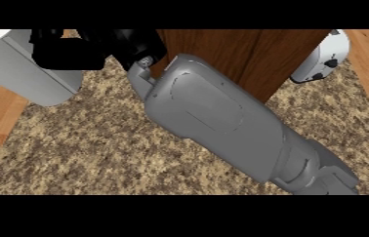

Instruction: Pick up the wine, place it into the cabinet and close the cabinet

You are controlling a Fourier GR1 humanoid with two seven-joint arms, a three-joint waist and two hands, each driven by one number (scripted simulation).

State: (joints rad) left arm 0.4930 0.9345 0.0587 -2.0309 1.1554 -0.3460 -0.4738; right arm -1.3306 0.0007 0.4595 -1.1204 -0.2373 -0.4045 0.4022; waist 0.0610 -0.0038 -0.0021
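Wine is hidden from view. Right robot hand (133, 48) reaches the wooden cabinet (245, 55); I cannot tell its finger state. Push the door steadily, forearm clear of the bench (86, 148).

The right forearm (223, 119) comes in from the lower right corner and runs diagonally up and left across the middle of the view, lying over the counter (79, 148). At its far end the right hand (137, 48) sits up near the top, left of centre, just beside the left edge of the cabinet (252, 55). That cabinet stands behind the forearm, filling the top centre and right. Further left, at the top left corner, is a grey object on the counter, with the right hand at its right side. A rounded object (324, 58) sits at the cabinet's right edge, top right.
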